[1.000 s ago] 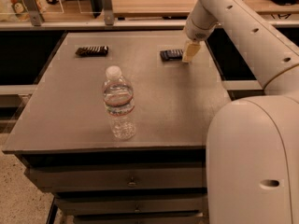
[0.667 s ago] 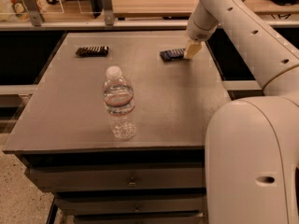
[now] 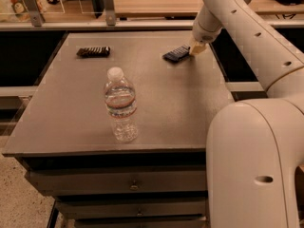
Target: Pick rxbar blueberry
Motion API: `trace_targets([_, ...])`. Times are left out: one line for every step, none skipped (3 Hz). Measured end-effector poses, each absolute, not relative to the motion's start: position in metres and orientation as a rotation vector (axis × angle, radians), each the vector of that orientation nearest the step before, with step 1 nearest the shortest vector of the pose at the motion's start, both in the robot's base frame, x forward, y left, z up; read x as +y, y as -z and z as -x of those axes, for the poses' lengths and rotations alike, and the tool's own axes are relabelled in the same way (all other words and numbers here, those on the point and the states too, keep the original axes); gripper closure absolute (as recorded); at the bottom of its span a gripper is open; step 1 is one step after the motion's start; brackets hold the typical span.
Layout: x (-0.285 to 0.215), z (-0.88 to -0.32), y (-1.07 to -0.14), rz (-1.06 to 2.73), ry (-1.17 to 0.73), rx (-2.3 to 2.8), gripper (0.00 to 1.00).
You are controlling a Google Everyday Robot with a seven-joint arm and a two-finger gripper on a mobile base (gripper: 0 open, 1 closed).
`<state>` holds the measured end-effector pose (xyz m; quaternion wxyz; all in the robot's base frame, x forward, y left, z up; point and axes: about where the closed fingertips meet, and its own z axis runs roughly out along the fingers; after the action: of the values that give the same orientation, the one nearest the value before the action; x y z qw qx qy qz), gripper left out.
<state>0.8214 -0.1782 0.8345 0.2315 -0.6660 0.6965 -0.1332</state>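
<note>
Change: almost none since a second ago; the claw (image 3: 196, 48) has shifted a touch toward the far edge, and the rxbar blueberry has turned aslant, while the bottle and the brown bar lie where they were.
Arm (image 3: 247, 37): reaches in from the right, bends high at the top, and slants down-left to the tabletop's (image 3: 190, 103) far right part.
Claw: tip low, at the right end of the rxbar blueberry (image 3: 175, 54); its opening and hold cannot be told.
Rxbar blueberry: far right of centre, lying aslant.
Water bottle (image 3: 121, 106): upright, near the front.
Brown bar (image 3: 93, 52): far left, well apart.
</note>
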Motion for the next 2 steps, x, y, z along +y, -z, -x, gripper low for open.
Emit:
trace_targets([-0.1809,-0.8214,-0.8308,1.837,0.372,1.922,0.59])
trace_targets([-0.1865,-0.8206,-0.8228,1.849,0.381,1.942,0.70])
